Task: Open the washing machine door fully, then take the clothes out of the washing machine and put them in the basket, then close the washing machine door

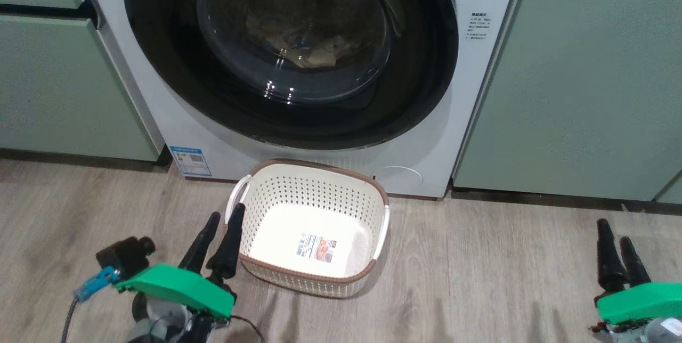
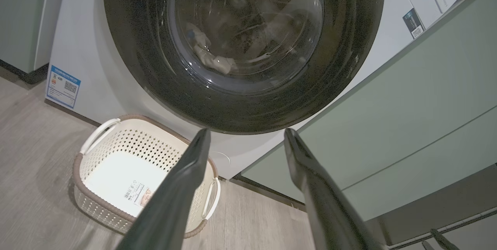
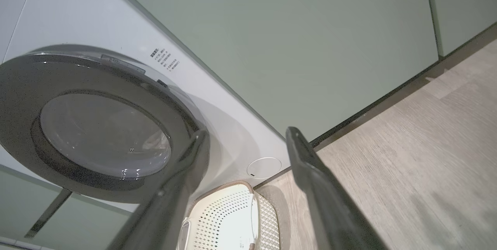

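Both are gaping empty: left gripper [image 1: 226, 211] at the basket's [image 1: 311, 275] nine o'clock, right gripper [image 1: 613, 231] at three.

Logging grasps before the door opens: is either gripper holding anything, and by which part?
Nothing is held: the left gripper and the right gripper both stand open and empty.

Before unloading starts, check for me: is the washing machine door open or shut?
Shut. The washing machine door lies flush against the front of the washing machine, and the clothes are seen inside through its glass.
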Available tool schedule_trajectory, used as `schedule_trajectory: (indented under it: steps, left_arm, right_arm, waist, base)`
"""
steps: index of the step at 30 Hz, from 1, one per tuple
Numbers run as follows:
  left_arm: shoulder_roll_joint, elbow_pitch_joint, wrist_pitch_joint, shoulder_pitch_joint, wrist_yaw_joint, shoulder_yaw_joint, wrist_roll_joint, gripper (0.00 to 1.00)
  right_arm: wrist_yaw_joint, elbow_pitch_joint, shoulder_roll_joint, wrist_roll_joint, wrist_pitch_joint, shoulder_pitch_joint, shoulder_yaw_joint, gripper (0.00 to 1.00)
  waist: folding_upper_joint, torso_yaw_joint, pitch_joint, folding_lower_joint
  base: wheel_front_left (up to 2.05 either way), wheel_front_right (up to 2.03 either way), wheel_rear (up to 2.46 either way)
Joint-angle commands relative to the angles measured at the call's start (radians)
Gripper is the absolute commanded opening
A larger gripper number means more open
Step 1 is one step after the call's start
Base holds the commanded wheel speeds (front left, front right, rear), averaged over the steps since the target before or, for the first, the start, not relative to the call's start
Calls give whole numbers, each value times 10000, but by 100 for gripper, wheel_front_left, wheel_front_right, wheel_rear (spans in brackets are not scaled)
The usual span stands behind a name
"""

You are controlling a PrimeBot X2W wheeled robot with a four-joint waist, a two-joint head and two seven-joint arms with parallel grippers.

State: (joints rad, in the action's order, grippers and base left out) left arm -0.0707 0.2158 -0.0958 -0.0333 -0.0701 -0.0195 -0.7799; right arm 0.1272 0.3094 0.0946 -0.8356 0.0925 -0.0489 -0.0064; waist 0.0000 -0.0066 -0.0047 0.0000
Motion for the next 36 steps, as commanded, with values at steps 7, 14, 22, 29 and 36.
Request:
schedule_trajectory:
  steps: [7, 14, 22, 29, 36]
  left_arm:
    - [-222, -407, -328, -670, 142, 33, 1343, 100]
    - [-272, -407, -534, -745, 272, -81, 2355, 100]
    - [-319, -408, -770, -802, 333, -177, 3331, 100]
    - [-349, -366, -975, -860, 397, -253, 4152, 100]
    - [-348, -268, -1152, -913, 363, -305, 4713, 100]
  right_arm:
    - [22, -265, 329, 1536, 358, -607, 284, 100]
    - [24, -203, 325, 2451, 565, -621, 354, 100]
    - [26, -96, 362, 3362, 801, -659, 523, 100]
    - [28, -35, 421, 4079, 1007, -709, 677, 100]
    - [30, -35, 435, 4656, 1184, -752, 754, 100]
  waist:
    - [0, -1, -7, 0]
    - [0, -4, -30, 0]
    - [0, -24, -37, 0]
    - [0, -45, -44, 0]
    - [0, -65, -59, 0]
  base:
    - [0, 0, 0]
    - [0, 0, 0]
    - [0, 0, 0]
    - [0, 0, 0]
    - [0, 0, 0]
